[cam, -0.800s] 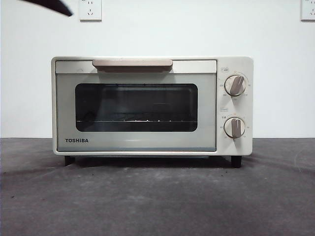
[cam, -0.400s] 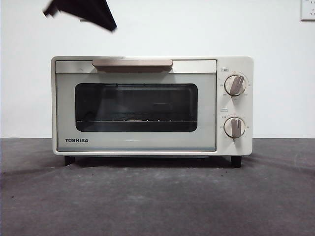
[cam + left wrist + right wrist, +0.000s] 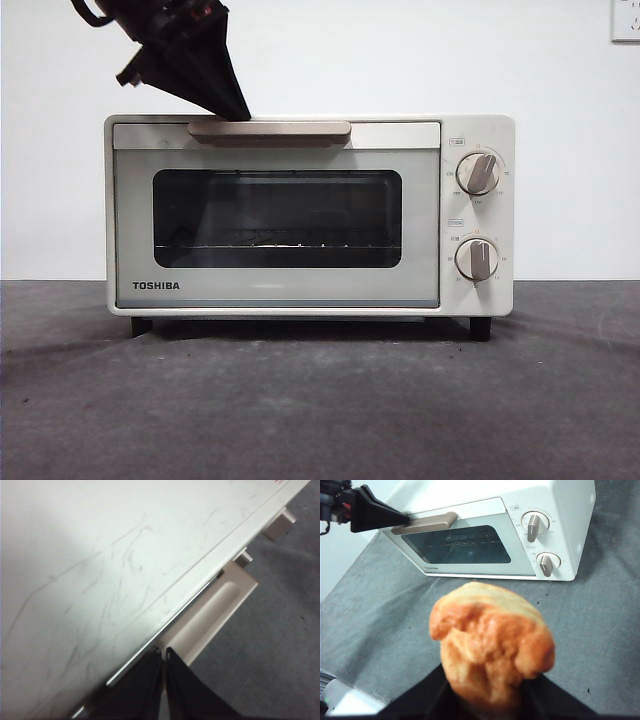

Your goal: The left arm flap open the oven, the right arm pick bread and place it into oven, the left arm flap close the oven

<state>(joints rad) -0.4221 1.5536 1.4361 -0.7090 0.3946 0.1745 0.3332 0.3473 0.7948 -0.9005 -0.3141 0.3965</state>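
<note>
The oven (image 3: 309, 215) stands on the dark grey tabletop (image 3: 320, 400), its door shut and upright, with the dark glass window showing a wire rack inside. Two beige knobs (image 3: 478, 173) sit one above the other on its right side, and the beige bar handle (image 3: 269, 129) runs along the top edge of the door.

The left gripper (image 3: 238, 113) comes down from the upper left in the front view, black and tapered, with its tip at the left part of the handle, right at the top front edge of the oven. In the left wrist view its two jaws are pressed nearly together with only a thin slit between them, clenched on nothing, and the tip (image 3: 164, 652) lies in the seam between the oven's scratched white top and the handle (image 3: 215, 610); whether it actually touches the handle cannot be told.

The right gripper (image 3: 487, 695) hangs in the air well in front of the oven, on its near right side, and is grasping the bread (image 3: 492, 642), a golden-orange lumpy bun that fills the middle of the right wrist view. From there the oven (image 3: 555, 510) and the left gripper (image 3: 402, 516) at its handle show beyond the bread.
</note>
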